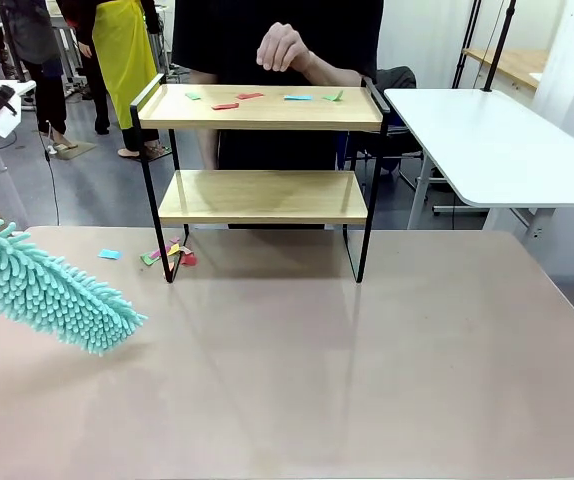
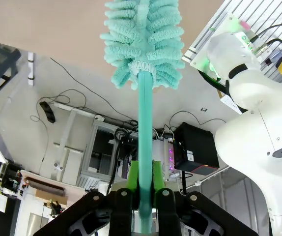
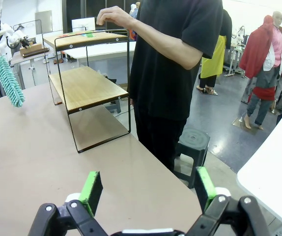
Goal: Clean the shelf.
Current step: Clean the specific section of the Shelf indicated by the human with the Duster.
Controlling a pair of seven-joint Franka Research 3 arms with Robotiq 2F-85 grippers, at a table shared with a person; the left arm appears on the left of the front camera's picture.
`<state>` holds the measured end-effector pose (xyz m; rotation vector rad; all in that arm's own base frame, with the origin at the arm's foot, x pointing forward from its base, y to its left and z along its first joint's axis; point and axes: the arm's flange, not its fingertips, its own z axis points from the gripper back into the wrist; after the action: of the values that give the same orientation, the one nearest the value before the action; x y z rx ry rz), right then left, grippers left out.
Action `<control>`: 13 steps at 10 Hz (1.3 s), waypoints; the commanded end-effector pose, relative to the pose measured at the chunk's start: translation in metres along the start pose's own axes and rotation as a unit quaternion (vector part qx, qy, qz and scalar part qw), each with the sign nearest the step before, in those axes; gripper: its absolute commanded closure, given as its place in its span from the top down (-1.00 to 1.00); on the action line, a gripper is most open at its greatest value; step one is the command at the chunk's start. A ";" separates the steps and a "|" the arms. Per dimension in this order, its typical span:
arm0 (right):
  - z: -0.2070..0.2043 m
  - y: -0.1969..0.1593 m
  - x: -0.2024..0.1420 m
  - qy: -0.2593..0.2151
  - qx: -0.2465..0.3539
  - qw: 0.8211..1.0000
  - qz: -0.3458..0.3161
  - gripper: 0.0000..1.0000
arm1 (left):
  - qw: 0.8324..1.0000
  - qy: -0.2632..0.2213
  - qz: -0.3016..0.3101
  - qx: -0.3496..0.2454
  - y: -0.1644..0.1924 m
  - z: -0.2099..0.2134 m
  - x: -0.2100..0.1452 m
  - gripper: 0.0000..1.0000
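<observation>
shelf not yet swept, scraps on the top board

the shelf (image 1: 267,118) stands at the upper middle of the front view, at the far edge of the table (image 1: 367,360). coloured paper scraps (image 1: 250,97) lie scattered along its top board, so the main job looks undone. the lower board looks bare. more scraps (image 1: 167,253) lie on the table by the shelf's left foot. the left claw (image 2: 145,179) is clenched on the handle of a teal duster (image 1: 47,290), which sits at the lower left, well apart from the shelf. the right claw (image 3: 148,189) is released and holds nothing. a person's hand (image 1: 282,47) hovers above the top board.
</observation>
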<state>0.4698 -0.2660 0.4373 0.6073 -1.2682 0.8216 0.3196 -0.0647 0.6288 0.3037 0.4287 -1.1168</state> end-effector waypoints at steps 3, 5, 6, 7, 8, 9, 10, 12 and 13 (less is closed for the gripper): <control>-0.001 0.000 0.003 -0.002 0.000 1.000 0.003 1.00 | 1.000 -0.004 0.004 -0.004 -0.002 -0.001 -0.004 -0.74; -0.001 0.000 0.003 -0.002 0.000 1.000 0.003 1.00 | 1.000 -0.004 0.004 -0.004 -0.002 -0.001 -0.004 -0.74; -0.001 0.000 0.003 -0.002 0.000 1.000 0.003 1.00 | 1.000 -0.004 0.004 -0.004 -0.002 -0.001 -0.004 -0.74; -0.001 0.000 0.003 -0.002 0.000 1.000 0.003 1.00 | 1.000 -0.004 0.004 -0.004 -0.002 -0.001 -0.004 -0.74; -0.001 0.000 0.003 -0.002 0.000 1.000 0.003 1.00 | 1.000 -0.004 0.004 -0.004 -0.002 -0.001 -0.004 -0.74; -0.001 0.000 0.003 -0.002 0.000 1.000 0.003 1.00 | 1.000 -0.004 0.004 -0.004 -0.002 -0.001 -0.004 -0.74; -0.001 0.000 0.003 -0.002 0.000 1.000 0.003 1.00 | 1.000 -0.004 0.004 -0.004 -0.002 -0.001 -0.004 -0.74; -0.001 0.000 0.003 -0.002 0.000 1.000 0.003 1.00 | 1.000 -0.004 0.004 -0.004 -0.002 -0.001 -0.004 -0.74; -0.001 0.000 0.003 -0.002 0.000 1.000 0.003 1.00 | 1.000 -0.004 0.004 -0.004 -0.002 -0.001 -0.004 -0.74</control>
<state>0.4698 -0.2660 0.4373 0.6073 -1.2682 0.8216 0.3196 -0.0647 0.6288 0.3037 0.4287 -1.1168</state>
